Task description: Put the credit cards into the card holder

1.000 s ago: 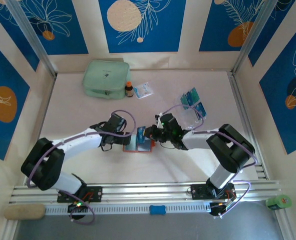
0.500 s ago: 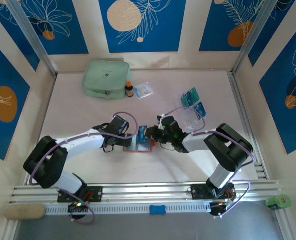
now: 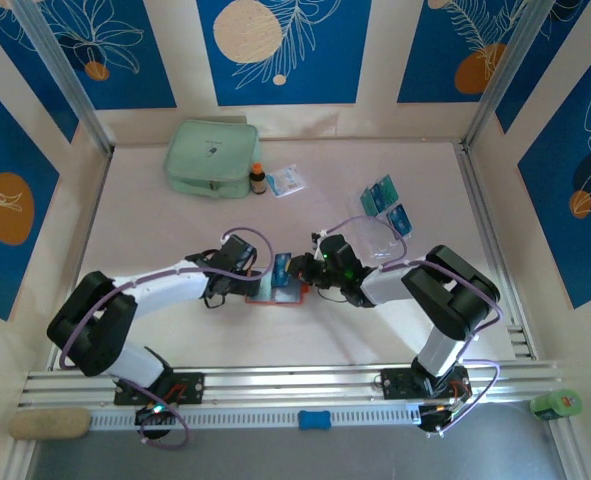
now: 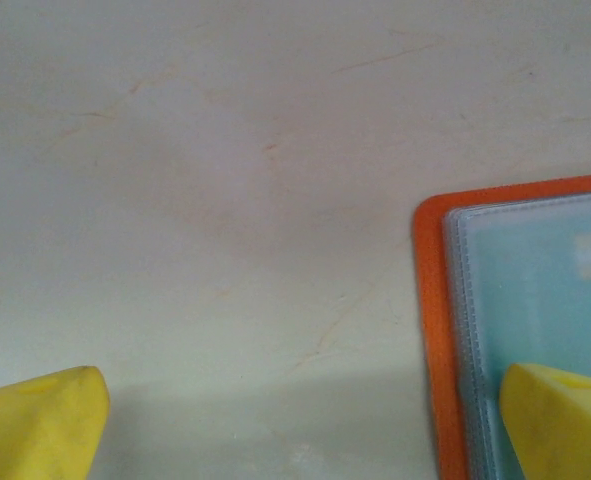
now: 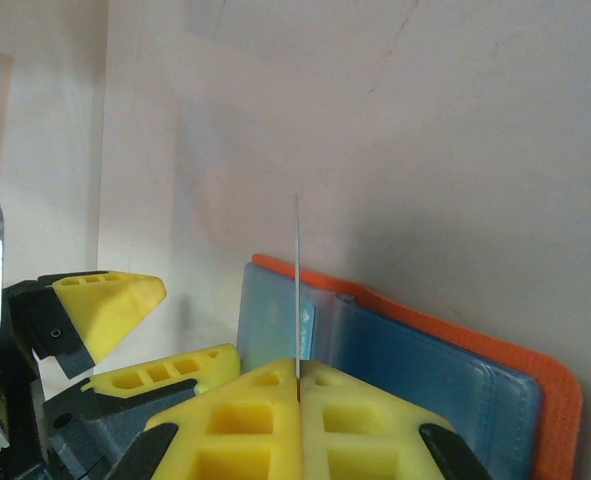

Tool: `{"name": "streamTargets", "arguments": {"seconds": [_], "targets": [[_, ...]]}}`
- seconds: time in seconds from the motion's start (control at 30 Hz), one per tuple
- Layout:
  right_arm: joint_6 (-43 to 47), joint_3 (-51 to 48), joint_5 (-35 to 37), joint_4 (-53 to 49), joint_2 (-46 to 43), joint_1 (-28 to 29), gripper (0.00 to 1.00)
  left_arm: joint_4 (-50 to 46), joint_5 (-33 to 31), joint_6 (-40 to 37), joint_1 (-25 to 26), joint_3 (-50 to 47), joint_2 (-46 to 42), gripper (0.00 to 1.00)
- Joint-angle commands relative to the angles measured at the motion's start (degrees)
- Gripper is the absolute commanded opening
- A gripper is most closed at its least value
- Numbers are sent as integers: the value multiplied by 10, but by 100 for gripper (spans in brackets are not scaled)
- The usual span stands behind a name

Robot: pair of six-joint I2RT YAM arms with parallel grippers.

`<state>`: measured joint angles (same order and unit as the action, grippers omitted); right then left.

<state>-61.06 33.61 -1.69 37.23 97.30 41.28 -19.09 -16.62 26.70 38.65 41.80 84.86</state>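
The right gripper (image 5: 298,372) has its fingers pressed together on a blue card (image 5: 297,280). In the right wrist view the card shows edge-on as a thin line rising from the fingertips toward 12 o'clock, so it stands on edge with its flat faces toward 3 and 9. Just beyond it lies the wallet (image 5: 560,400), open and flat, with its orange border at 4 o'clock and its blue-tinted pockets running from the card's foot toward that corner.

From above, the blue card (image 3: 283,268) hangs over the 12 o'clock edge of the wallet (image 3: 275,302), whose long axis runs 9 to 3 near the middle of the table (image 3: 155,230). Whether the card's lower edge touches a pocket I cannot tell.

The left gripper (image 4: 297,425) stands wide apart. One yellow fingertip (image 4: 45,420) is over bare table at 8 o'clock in its wrist view, and the other is over the wallet's clear pocket at 4 o'clock, beside the orange corner. From above the left gripper (image 3: 252,284) sits at the wallet's 9 o'clock end, facing the right gripper (image 3: 297,268) with the blue card between them.

From the wallet, two spare cards (image 3: 380,195) lie close together at 2 o'clock beside a clear sleeve (image 3: 375,238). A small bottle (image 3: 258,178) and a paper packet (image 3: 287,181) stand at 12, and a green pouch (image 3: 210,157) lies at 11.
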Motion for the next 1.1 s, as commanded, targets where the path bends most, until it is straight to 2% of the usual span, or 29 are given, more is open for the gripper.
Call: {"name": "streamTargets", "arguments": {"seconds": [0.0,0.63,1.07], "targets": [[-5,-5,9,23,10,5,0,-14,-12,11,5,-11,9,100],[-11,-14,17,32,24,10,0,-12,-13,17,5,-16,12,100],[-3,-32,49,17,1,24,0,-9,-13,17,5,-19,13,100]]}}
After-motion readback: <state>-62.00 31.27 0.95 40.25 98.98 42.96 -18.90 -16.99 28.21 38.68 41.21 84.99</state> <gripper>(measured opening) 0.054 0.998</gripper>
